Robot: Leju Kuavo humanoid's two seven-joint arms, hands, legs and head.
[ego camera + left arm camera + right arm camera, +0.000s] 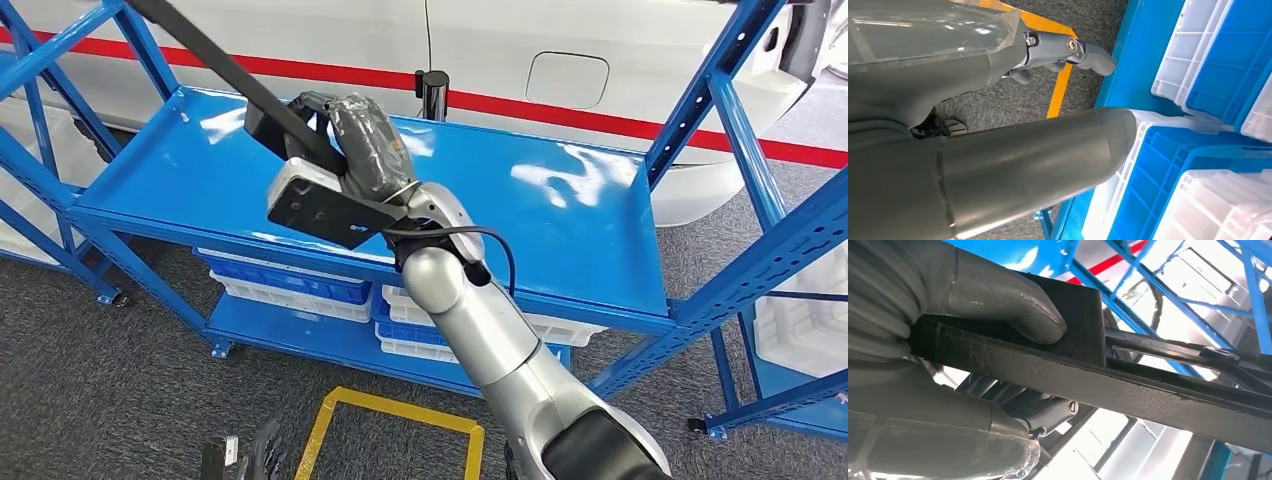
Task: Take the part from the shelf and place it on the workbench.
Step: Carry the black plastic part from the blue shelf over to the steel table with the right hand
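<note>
The right hand (355, 140) grips the long black metal part (215, 62) above the shiny blue metal shelf (560, 215). The left hand (998, 100) holds nothing, its fingers loose.

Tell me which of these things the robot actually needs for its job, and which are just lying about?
Part of the job:
- long black part, gripped in the right hand
- blue shelf it comes from

Just lying about:
- blue and white crates on the lower level
- small black cylinder at the shelf's back edge
- yellow floor marking
- left hand, holding nothing
</note>
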